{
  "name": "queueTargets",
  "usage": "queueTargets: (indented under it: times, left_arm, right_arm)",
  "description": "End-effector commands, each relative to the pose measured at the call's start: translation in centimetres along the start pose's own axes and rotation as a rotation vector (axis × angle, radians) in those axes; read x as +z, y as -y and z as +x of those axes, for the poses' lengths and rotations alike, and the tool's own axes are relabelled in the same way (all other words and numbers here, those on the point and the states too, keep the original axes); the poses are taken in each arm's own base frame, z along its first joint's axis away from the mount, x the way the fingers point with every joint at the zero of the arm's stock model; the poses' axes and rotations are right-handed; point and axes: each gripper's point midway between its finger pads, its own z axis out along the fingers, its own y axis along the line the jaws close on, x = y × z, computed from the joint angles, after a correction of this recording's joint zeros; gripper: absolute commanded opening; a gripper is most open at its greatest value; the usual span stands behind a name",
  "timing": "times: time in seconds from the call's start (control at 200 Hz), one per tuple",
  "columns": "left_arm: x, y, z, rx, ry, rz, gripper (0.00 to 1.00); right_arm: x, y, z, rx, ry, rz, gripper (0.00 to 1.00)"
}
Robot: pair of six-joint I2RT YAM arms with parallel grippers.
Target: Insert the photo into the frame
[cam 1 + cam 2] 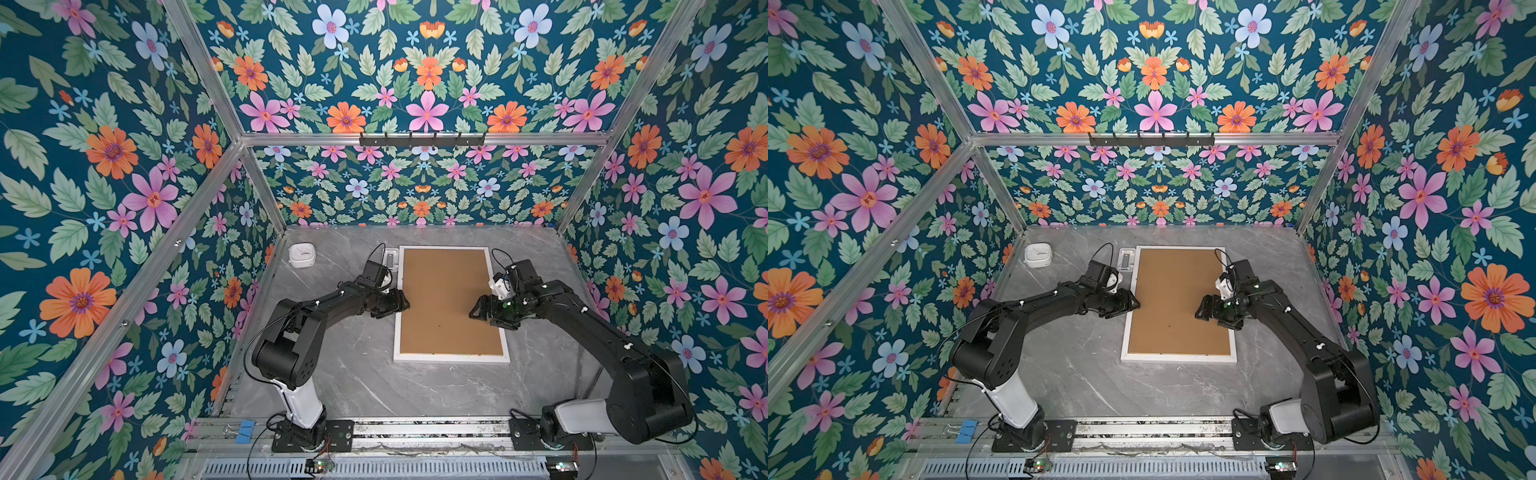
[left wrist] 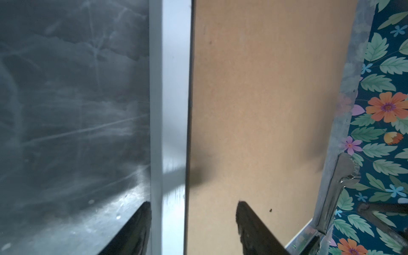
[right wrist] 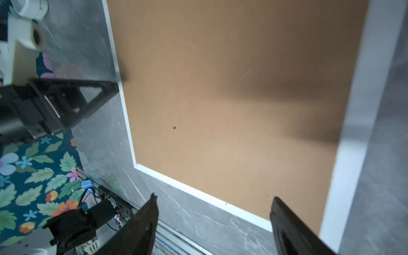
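The white frame lies flat on the grey marble table, filled by a plain brown backing board. The photo is hidden. My left gripper is open and straddles the frame's left rim. One of its fingers is over the table just outside the rim, and the other is over the board. My right gripper hangs open above the board's right half, with nothing between its fingers.
A small white round-cornered device sits at the back left of the table. A small pale object lies by the frame's far left corner. Blue binder clips sit on the front rail. Floral walls close in three sides.
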Motion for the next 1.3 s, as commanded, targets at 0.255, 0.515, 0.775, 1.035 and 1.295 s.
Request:
queueTargets:
  times: [0.255, 0.515, 0.775, 1.035, 1.295]
  left_arm:
    - [-0.3, -0.7, 0.1, 0.02, -0.007, -0.045, 0.65]
    - [-0.9, -1.0, -0.2, 0.028, 0.002, -0.072, 0.65]
    - [-0.9, -1.3, 0.1, 0.017, -0.003, -0.072, 0.65]
    - [-0.4, -2.2, 0.8, 0.005, -0.009, -0.088, 0.65]
    - [0.3, -2.5, 1.1, 0.004, -0.012, -0.096, 0.65]
  right_arm:
    - [2.0, -3.0, 4.5, -0.039, -0.05, 0.059, 0.84]
    - [5.0, -4.9, 8.1, -0.058, -0.136, 0.066, 0.85]
    - [4.7, -5.7, 4.6, -0.117, -0.071, 0.152, 0.86]
    - [3.7, -6.7, 0.1, -0.146, -0.01, 0.157, 0.87]
    - [2.2, -6.1, -2.9, -0.127, 0.034, 0.154, 0.87]
